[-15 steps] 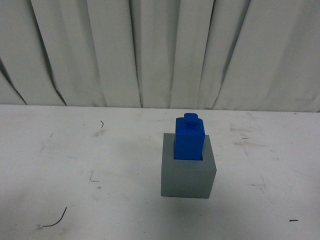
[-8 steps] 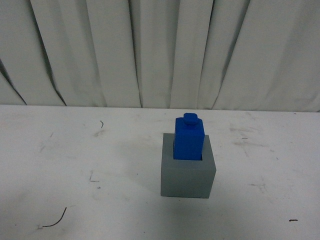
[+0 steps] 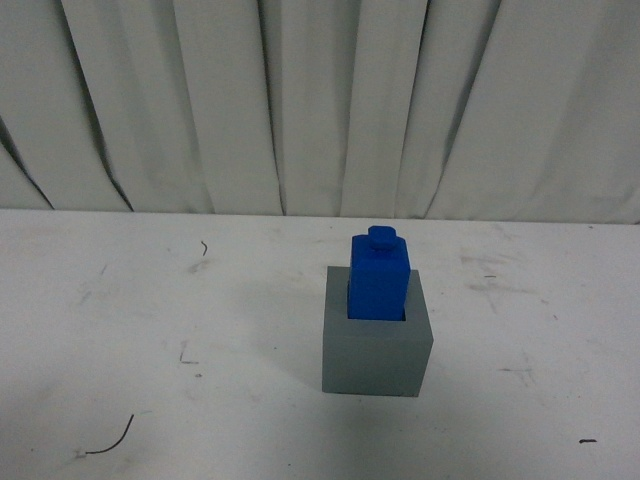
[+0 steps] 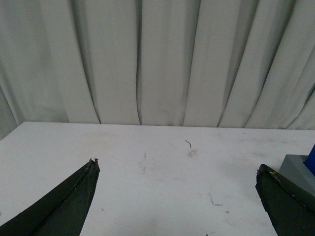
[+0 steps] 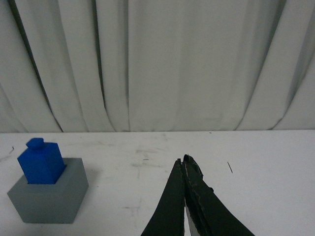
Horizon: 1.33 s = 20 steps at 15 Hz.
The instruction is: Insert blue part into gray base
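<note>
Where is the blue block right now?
In the front view the blue part stands upright in the recess of the gray base, a little right of the table's middle, with no gripper touching it.

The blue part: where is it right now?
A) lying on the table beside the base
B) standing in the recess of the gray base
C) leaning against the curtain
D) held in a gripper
B: the blue part stands upright with its lower end sunk in the top recess of the gray base, and no gripper touches it.
</note>
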{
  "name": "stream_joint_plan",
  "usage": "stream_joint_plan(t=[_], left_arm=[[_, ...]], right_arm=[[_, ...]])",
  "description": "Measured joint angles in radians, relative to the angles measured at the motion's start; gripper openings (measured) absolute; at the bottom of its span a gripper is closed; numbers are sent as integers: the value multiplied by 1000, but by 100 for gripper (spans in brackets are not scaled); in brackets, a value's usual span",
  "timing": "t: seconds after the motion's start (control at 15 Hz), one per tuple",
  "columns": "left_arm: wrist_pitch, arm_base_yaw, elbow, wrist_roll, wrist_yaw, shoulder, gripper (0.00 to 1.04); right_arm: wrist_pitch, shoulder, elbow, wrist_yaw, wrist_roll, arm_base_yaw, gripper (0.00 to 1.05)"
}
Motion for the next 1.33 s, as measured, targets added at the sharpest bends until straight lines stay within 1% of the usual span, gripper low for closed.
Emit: stream_joint_plan(t=[0.27,0.33,0.8,1.0,1.13,1.33], left_arm=[[1,0,0,0,0,0,98],[1,0,0,0,0,0,98],[1,0,0,0,0,0,98],[1,0,0,0,0,0,98],[1,0,0,0,0,0,98],[1,0,0,0,0,0,98]], right_arm=[[-8,1,0,0,0,0,2],[-8,1,0,0,0,0,3],[-8,1,0,0,0,0,89],[-8,1,0,0,2,0,100],[-8,1,0,0,2,0,98],[-8,1,0,0,3,0,98]])
